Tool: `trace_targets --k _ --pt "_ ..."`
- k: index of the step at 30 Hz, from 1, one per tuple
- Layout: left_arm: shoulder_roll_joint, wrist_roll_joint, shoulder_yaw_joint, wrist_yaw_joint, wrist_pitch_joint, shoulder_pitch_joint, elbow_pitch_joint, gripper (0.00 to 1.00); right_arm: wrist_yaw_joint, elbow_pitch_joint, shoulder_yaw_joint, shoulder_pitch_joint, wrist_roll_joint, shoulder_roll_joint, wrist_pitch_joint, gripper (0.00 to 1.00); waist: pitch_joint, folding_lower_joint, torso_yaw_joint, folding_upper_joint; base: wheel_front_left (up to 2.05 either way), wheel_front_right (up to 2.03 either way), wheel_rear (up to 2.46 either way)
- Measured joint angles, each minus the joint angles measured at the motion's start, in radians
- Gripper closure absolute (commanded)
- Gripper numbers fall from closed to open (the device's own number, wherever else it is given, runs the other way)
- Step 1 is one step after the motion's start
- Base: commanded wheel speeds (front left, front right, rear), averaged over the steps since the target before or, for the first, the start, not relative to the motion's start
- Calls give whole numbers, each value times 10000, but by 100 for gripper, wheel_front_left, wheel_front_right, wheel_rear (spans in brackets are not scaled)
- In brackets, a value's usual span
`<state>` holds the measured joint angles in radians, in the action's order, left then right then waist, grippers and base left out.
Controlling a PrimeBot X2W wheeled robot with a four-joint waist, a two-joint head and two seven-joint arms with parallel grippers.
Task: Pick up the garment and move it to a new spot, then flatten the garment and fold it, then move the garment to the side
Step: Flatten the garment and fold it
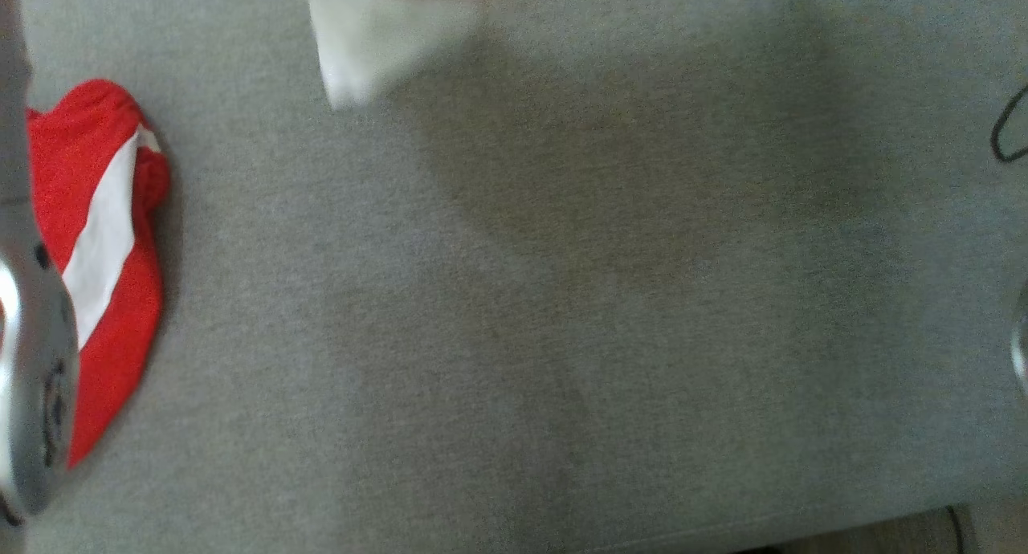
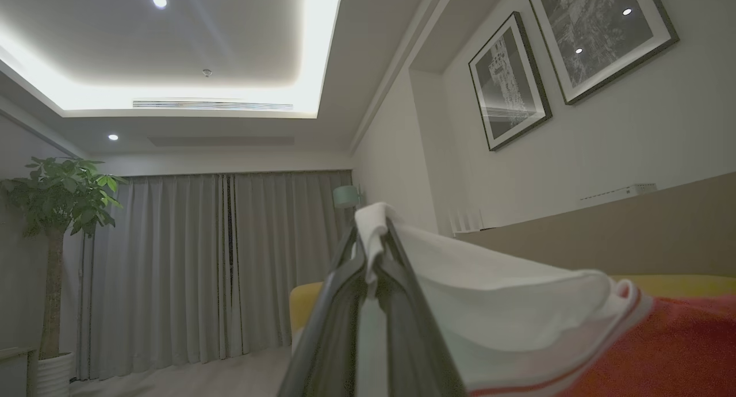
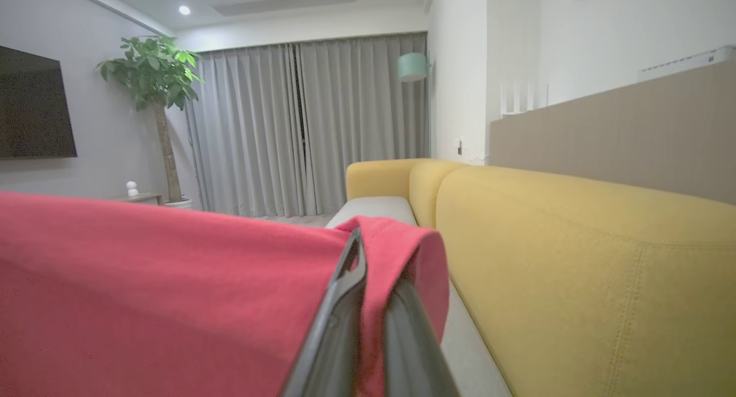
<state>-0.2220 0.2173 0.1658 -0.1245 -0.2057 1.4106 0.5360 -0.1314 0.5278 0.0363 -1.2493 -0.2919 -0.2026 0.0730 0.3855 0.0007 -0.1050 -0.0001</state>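
The garment (image 1: 120, 321) was soft, matt knit cloth, red with a white band. The grey surface (image 1: 562, 297) was finely woven fabric, matt and slightly rough. At the left, the left forearm (image 1: 32, 353) was silvery metal with a dull sheen. The left gripper (image 2: 374, 241) had dark, smooth fingers, seemingly plastic and faintly glossy. The sofa back (image 3: 575, 270) was matt yellow cloth with stitched seams. The curtains (image 2: 190, 270) were matt grey cloth. The far framed pictures (image 2: 598, 34) were glazed and glossy.

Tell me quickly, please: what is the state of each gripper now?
Left gripper: shut on the white edge of the red and white cloth garment.
Right gripper: shut on the red part of the same garment.
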Motion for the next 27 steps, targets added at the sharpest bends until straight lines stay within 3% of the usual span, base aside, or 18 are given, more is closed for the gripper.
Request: trace_targets --k 4,8,14,20,27 --pt "48 -130 362 -4 -439 712 1519 100 0 2242 468 -956 82 -65 -1200 100 360 -5 354 0 0 0 0" --pt "88 4 621 -79 -523 609 1766 100 0 3331 951 -880 -267 -276 -1778 100 342 -5 668 0 0 0 0" --pt "63 583 1446 -79 -523 -1579 1264 100 0 4194 2389 562 -1118 -771 -1745 100 -2 -7 914 0 0 0 0" --pt "-280 1269 2587 -79 -520 -5198 570 100 0 4303 4253 2786 -2230 -1664 -828 100 -554 -7 1131 0 0 0 0" --pt "-784 1843 3555 -79 -188 -8070 -811 100 0 3227 6125 4333 -3839 -2851 437 100 -1459 -10 1347 1 0 0 0"
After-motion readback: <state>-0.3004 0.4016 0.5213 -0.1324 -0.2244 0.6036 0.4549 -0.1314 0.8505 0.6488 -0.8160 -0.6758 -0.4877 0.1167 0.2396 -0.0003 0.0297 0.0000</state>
